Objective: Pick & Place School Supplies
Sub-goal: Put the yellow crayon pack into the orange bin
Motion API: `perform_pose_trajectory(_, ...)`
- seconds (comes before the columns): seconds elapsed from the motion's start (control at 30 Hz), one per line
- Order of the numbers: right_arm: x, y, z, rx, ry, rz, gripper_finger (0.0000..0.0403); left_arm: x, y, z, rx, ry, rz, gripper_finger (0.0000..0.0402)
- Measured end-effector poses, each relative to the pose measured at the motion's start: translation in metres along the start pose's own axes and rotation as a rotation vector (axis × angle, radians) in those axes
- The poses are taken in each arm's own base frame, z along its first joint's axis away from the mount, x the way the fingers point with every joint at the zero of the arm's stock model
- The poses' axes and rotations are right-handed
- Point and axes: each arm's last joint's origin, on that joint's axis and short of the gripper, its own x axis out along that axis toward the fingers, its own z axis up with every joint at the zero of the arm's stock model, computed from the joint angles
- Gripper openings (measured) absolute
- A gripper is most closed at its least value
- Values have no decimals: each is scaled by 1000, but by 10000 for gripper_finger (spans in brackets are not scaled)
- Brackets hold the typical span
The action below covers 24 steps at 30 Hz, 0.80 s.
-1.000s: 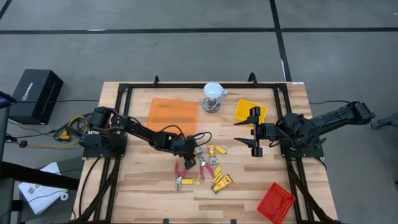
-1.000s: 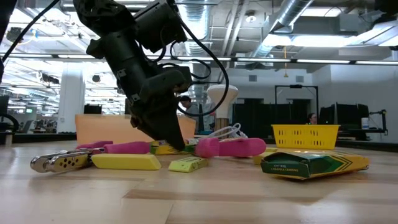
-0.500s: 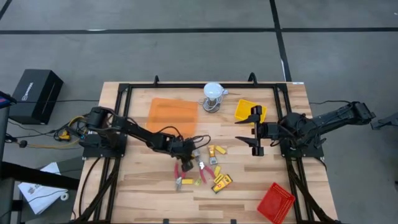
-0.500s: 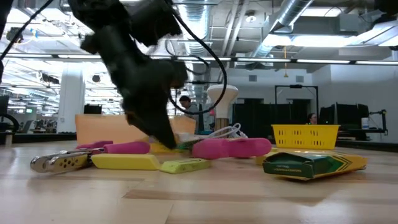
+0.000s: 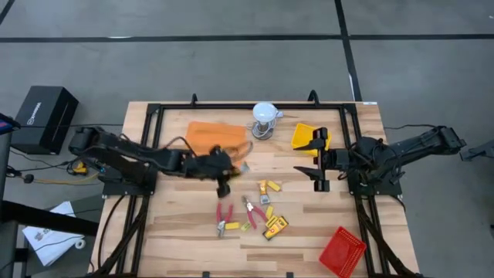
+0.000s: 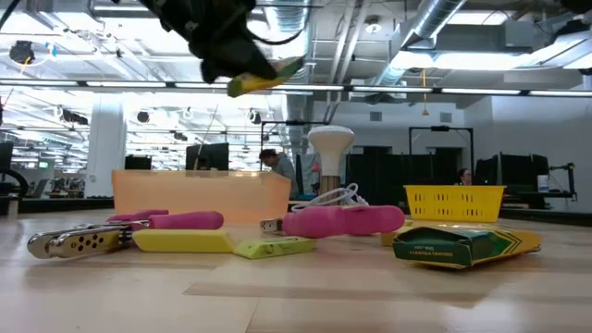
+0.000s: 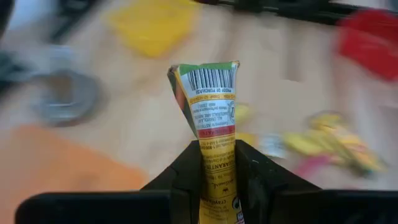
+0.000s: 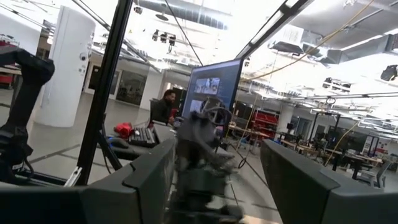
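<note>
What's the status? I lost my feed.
Left gripper shut on a yellow packet, lifted beside the orange tray. Right gripper open, waiting by the yellow tray. Nothing blocking.

Wooden table (image 5: 177,224) with a messy little pile of supplies in the middle

Sitting on it: an orange tray (image 5: 216,139), yellow tray (image 5: 302,137), red tray (image 5: 342,251) near one corner, a white domed thing (image 5: 264,116), plus red-handled pliers (image 5: 225,212), small yellow blocks (image 5: 272,186) and a yellow packet (image 5: 275,226) bunched together.
</note>
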Motion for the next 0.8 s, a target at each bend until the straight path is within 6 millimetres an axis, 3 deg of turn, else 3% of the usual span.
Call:
perform_pose_trajectory(0.23, 2, -1, 6, 1, -3, -1, 228, 5, 58, -7, 39, 112, 213, 63)
perform_pose_trajectory(0.5, 2, -1, 6, 1, -2, -2, 228, 27, 115, -53, 16, 223, 252, 64)
perform_pose_trajectory(0.67, 2, -1, 6, 2, 0, -1, 228, 29, 131, -76, -50, 242, 239, 93)
perform_pose_trajectory(0.8, 2, -1, 6, 1, 0, -1, 228, 29, 134, -81, -66, 252, 221, 130)
